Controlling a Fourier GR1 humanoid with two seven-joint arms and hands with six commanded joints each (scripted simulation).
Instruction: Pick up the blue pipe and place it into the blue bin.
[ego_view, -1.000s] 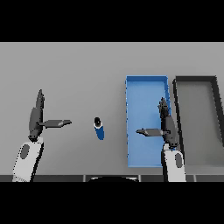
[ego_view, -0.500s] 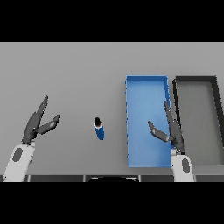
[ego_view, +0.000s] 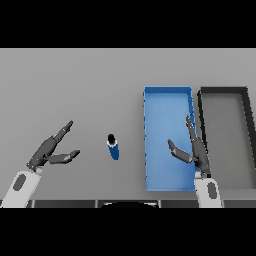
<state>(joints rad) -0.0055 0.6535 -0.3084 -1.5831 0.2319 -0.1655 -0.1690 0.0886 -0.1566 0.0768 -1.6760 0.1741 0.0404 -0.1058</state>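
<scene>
- While the pipe (ego_view: 113, 147) stands alone at the centre of the frame, both hands hover apart from it over the grey table (ego_view: 75, 85).
- Head view: the pipe is a short blue piece with a dark cap at its upper end, upright or slightly tilted, on bare tabletop just left of the blue bin (ego_view: 168, 95).
- Nothing touches the pipe; it sits between the two hands, nearer the left one.
- Left hand (ego_view: 49, 150) shows at the lower left of the frame, its white and grey forearm rising from the bottom-left corner.
- Its fingers are straight and spread wide, reaching up and to the right, with the thumb pointing right toward the pipe; it holds nothing.
- Right hand (ego_view: 196, 150) shows at the lower right, over the right side of the blue bin near its right wall.
- Its fingers stretch straight toward the top of the frame and the thumb splays out to the left; it is wide and holds nothing.
- Blue bin is a long rectangular tray right of centre, running from mid-frame down to the lower edge of the scene.
- Just beside it, at the far right of the frame, lies a black bin (ego_view: 223, 91) of similar shape with a grey floor.
</scene>
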